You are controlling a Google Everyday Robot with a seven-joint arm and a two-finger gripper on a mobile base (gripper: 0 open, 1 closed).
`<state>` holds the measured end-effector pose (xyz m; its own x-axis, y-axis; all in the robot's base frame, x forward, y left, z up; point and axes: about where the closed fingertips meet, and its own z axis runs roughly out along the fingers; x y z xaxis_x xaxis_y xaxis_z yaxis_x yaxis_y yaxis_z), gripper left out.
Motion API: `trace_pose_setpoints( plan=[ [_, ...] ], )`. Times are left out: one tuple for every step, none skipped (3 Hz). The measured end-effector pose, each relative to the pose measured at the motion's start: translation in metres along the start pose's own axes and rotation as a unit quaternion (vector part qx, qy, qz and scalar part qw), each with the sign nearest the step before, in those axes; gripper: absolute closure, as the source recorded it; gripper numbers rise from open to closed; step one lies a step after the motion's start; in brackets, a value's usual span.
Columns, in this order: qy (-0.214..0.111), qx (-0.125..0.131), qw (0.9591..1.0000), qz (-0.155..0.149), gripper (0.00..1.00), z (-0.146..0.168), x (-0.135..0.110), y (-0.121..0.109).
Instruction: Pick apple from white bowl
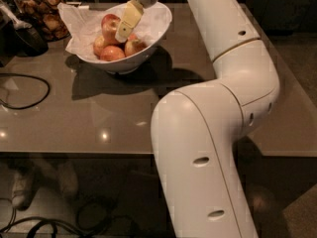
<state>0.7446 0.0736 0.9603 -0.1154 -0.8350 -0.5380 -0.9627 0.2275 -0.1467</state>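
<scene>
The white bowl (153,31), lined with crumpled white paper, stands on the brown table at the back left and holds several apples. The largest apple (109,24), red with yellow patches, lies on top of the pile towards the back. My gripper (122,33) reaches down into the bowl from above. Its pale yellow tip sits just right of that apple and over the smaller apples (113,52), partly hiding them.
A dark container of brown snacks (43,15) stands left of the bowl, with a black object (22,36) in front of it. A black cable (29,90) loops on the table's left side. My white arm (213,133) fills the right foreground, beyond the table's front edge (74,152).
</scene>
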Motion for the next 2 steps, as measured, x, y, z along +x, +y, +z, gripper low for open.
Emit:
trace_pose_setpoints(
  plan=[
    [0.001,-0.002,0.9999,0.014,0.03,0.0114,0.0024,-0.0061],
    [0.001,-0.002,0.9997,0.022,0.05,0.0185,0.0033,-0.0098]
  ],
)
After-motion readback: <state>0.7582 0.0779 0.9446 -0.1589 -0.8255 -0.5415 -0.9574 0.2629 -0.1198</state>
